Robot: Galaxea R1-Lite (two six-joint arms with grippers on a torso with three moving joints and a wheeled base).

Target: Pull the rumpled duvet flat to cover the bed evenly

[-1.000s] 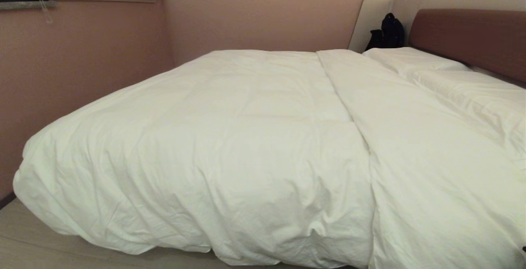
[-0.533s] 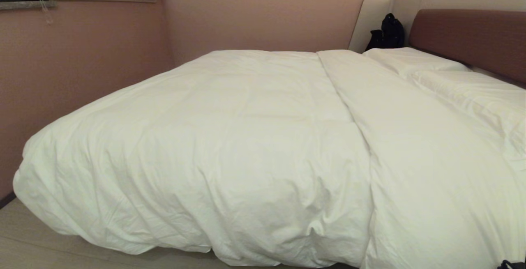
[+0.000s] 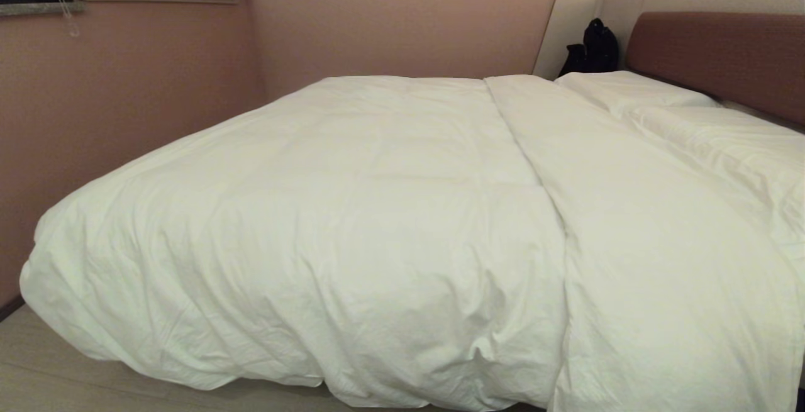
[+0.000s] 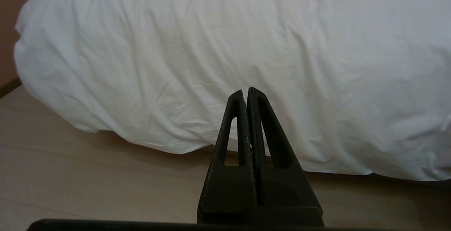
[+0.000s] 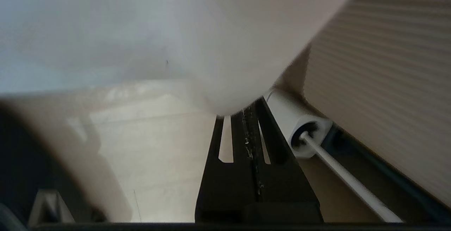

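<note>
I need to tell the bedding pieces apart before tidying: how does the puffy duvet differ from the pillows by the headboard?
The duvet spans the bed's width and spills over its foot; the pillows are small and lie by the headboard. The duvet is creased along its hanging edge; the pillows look smoother. Both are plain white.

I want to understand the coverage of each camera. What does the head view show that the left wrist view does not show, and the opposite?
Only the head view shows the top of the bed: the pillows, the reddish-brown headboard, a black bag in the corner, and the line where the puffy duvet meets the flatter white cover.

Only the left wrist view shows the left end effector, shut, short of the hanging duvet edge.

Both show the creased duvet side over the pale floor and the pink wall.
</note>
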